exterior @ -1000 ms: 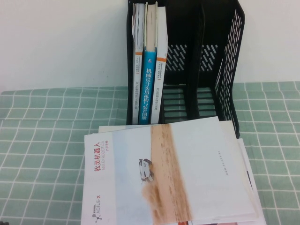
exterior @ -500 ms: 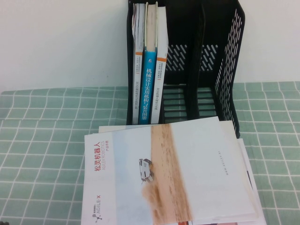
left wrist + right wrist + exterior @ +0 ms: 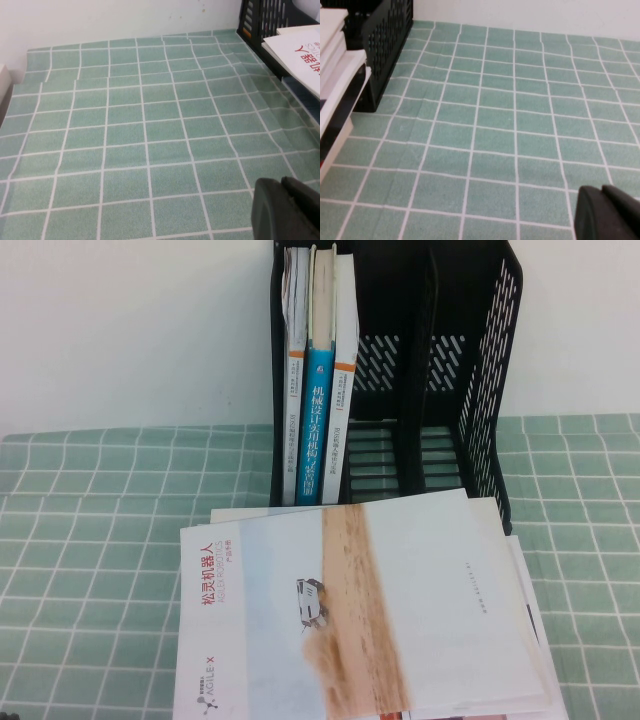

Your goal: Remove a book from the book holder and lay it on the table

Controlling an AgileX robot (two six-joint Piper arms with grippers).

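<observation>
Apparently the task is not yet begun. The thin paperback book with white spine and orange band (image 3: 345,420) stands upright in the tall black plastic book holder with slotted sides (image 3: 490,360). It is in the compartment on the 9 o'clock side, touching the blue-spined book (image 3: 318,420) that is at its 9 o'clock. A third, pale-spined book stands further to 9 o'clock in the same compartment. The other two compartments look empty. The holder is at 12 o'clock on the desk covered with pale green cloth and a white grid (image 3: 100,500).

At 6 o'clock from the holder, a large pale booklet with a sandy-brown stripe (image 3: 400,590) lies flat on other papers, just in front of the rack.

Neither arm shows in the high view. The left hand (image 3: 287,210) appears only as a dark corner in its wrist view, low over bare cloth, well apart from the holder. The right hand (image 3: 607,215) shows the same way on the other side. Both are pressed together. All steps are left: reach, grasp, pull out, lay flat.

Compared with the earlier frames, I find no difference; books, holder and booklet stay in the same places.
</observation>
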